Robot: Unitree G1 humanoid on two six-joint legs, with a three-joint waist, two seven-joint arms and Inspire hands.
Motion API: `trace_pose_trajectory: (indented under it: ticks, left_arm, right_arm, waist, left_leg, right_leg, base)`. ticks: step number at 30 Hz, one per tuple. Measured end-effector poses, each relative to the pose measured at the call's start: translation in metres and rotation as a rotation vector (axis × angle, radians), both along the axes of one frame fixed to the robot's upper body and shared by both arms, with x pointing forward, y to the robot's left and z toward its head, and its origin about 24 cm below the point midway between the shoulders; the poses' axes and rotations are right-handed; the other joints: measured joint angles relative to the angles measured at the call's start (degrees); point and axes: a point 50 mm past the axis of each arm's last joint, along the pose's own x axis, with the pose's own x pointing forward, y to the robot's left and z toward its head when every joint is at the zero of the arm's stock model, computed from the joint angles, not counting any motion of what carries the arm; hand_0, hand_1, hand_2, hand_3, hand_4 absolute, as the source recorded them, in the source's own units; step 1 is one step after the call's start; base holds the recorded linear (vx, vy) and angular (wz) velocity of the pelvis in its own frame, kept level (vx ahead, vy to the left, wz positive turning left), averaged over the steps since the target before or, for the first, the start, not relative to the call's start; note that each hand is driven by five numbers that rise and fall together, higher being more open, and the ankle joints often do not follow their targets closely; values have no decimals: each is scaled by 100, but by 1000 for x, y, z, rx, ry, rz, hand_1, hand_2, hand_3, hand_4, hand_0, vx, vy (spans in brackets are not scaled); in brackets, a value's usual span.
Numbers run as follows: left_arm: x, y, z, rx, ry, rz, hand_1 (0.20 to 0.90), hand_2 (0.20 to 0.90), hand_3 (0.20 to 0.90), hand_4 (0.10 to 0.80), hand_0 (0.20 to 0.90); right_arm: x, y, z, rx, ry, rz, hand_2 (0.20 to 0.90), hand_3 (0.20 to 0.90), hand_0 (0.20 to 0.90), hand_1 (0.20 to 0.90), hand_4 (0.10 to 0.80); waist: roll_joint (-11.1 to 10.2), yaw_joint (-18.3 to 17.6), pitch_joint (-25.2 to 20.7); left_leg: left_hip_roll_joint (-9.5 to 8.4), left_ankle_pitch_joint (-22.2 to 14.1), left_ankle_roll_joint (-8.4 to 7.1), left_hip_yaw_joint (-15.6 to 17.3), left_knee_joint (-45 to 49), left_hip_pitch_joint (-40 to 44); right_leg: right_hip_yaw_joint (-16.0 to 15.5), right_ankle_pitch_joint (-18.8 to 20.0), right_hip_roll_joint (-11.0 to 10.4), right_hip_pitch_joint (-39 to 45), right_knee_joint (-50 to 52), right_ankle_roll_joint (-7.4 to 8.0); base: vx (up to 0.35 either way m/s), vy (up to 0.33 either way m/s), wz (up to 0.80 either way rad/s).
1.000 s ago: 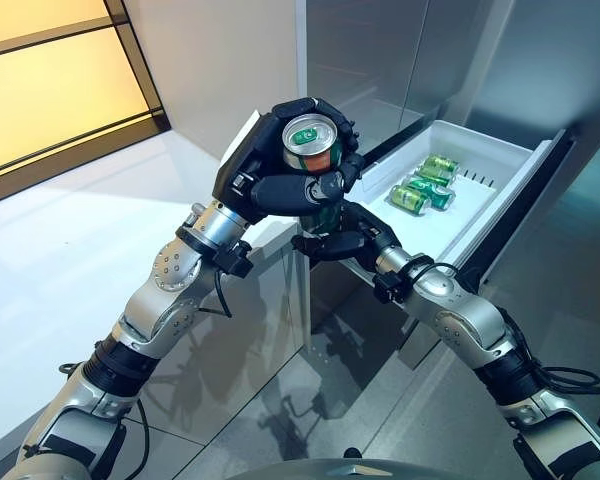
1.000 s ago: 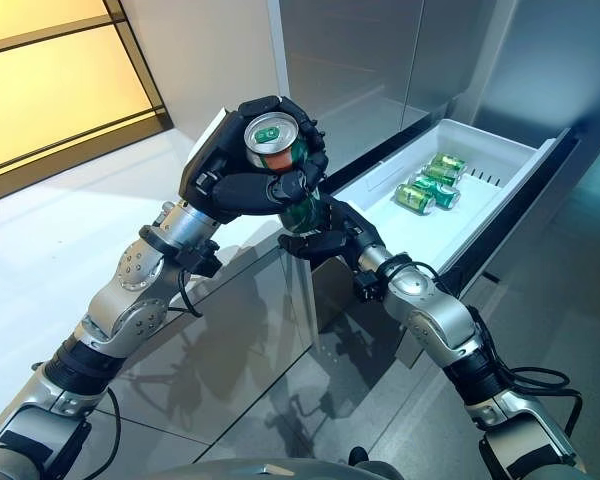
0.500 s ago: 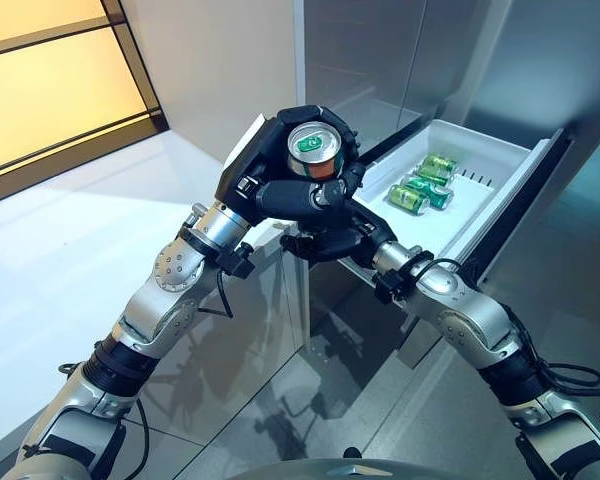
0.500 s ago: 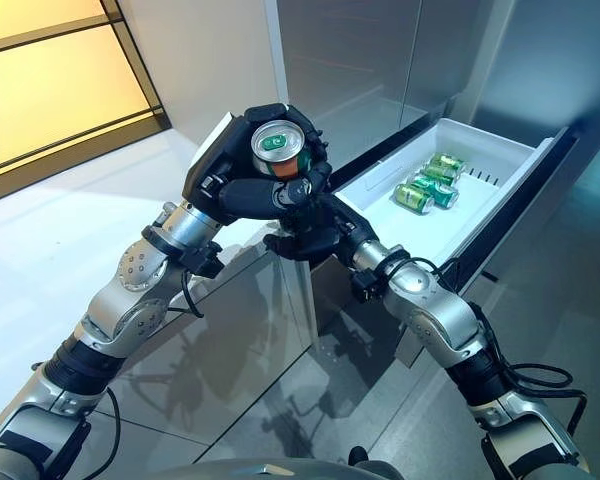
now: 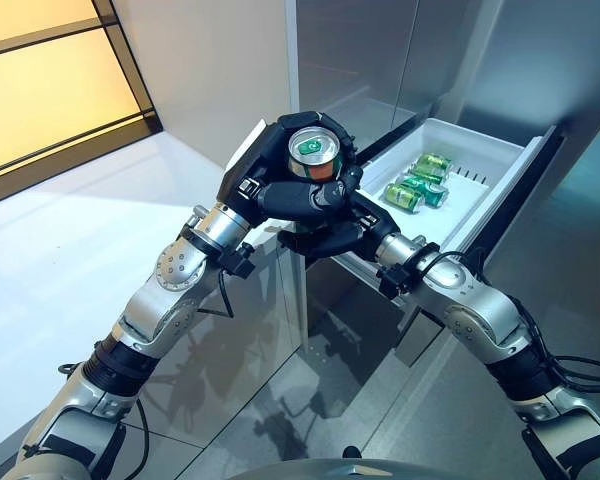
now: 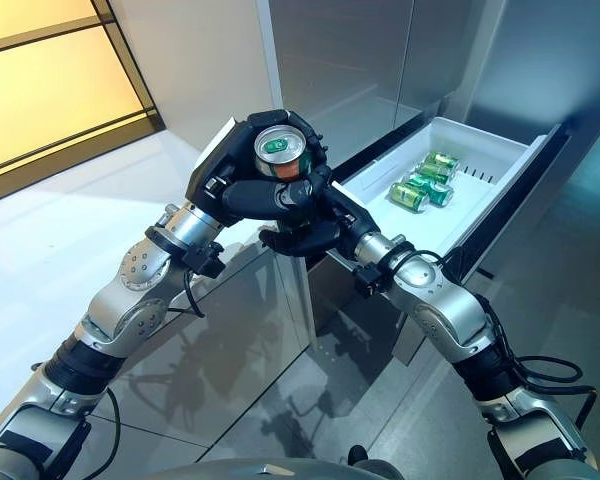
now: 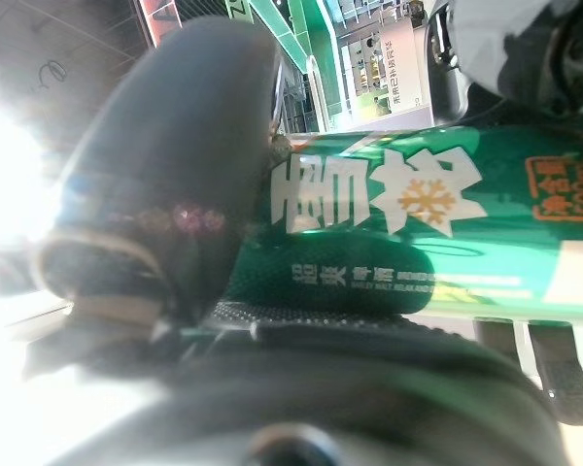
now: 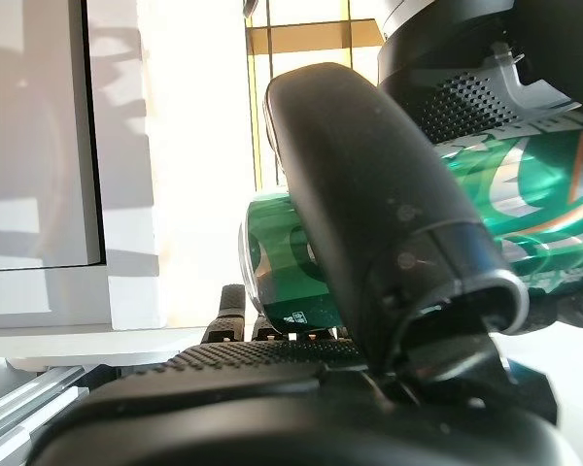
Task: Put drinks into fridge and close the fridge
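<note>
My left hand [image 5: 278, 192] is shut on a green can [image 5: 313, 149] and holds it upright in the air, silver top up, just left of the open white fridge drawer [image 5: 477, 218]. My right hand [image 5: 327, 238] sits directly under the left hand, with its thumb [image 8: 369, 204] and fingers open round the lower part of the same can [image 8: 530, 218]. In the left wrist view the can [image 7: 437, 209] lies between the thumb [image 7: 165, 165] and the palm. Green cans [image 5: 418, 184] lie on their sides in the drawer.
The drawer sticks out toward me from the steel fridge front [image 5: 365, 55]. A white counter [image 5: 50, 260] lies at the left under my left arm. The glossy grey floor [image 5: 310, 410] lies below the hands.
My right hand has risen, still open, to the can's lower part under the left hand. The can has shifted a little down and right. The camera has shifted slightly.
</note>
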Motion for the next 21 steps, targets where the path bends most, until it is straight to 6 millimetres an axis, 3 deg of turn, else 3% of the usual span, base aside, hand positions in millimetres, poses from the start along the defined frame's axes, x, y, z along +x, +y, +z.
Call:
trace_pose_trajectory:
  ticks: [5, 6, 7, 8, 21]
  left_arm:
    - [0, 0, 0, 0, 0, -2, 300, 300, 200, 100, 300]
    - [0, 0, 0, 1, 0, -3, 300, 300, 200, 100, 300]
    - [0, 0, 0, 0, 0, -3, 300, 300, 200, 100, 300]
    - [0, 0, 0, 0, 0, -5, 300, 300, 200, 100, 300]
    - [2, -4, -5, -16, 55, -23, 300, 300, 200, 100, 300]
  right_arm:
    - [0, 0, 0, 15, 17, 8, 900, 900, 900, 900, 800]
    - [0, 0, 0, 23, 25, 10, 594, 543, 594, 594, 443]
    - [0, 0, 0, 26, 28, 11, 594, 543, 594, 594, 443]
    - [0, 0, 0, 27, 29, 11, 300, 200, 300, 300, 100]
    - [-2, 0, -5, 5, 47, 23, 300, 200, 300, 300, 100]
  waist:
    - [0, 4, 0]
    - [0, 5, 0]
    - [0, 6, 0]
    - [0, 7, 0]
    - [-1, 50, -1]
  left_leg:
    - [1, 0, 0, -3, 0, 0]
    - [1, 0, 0, -4, 0, -1]
    - [1, 0, 0, -6, 0, -1]
    - [1, 0, 0, -9, 0, -2]
    - [1, 1, 0, -20, 1, 21]
  right_leg:
    - [0, 0, 0, 1, 0, 0]
    - [-1, 0, 0, 1, 0, 0]
    - [-1, 0, 0, 2, 0, 0]
    - [-3, 0, 0, 2, 0, 0]
    - [-30, 0, -2, 31, 0, -1]
  base:
    - [0, 0, 0]
    - [0, 0, 0]
    - [0, 0, 0]
    - [0, 0, 0]
    - [0, 0, 0]
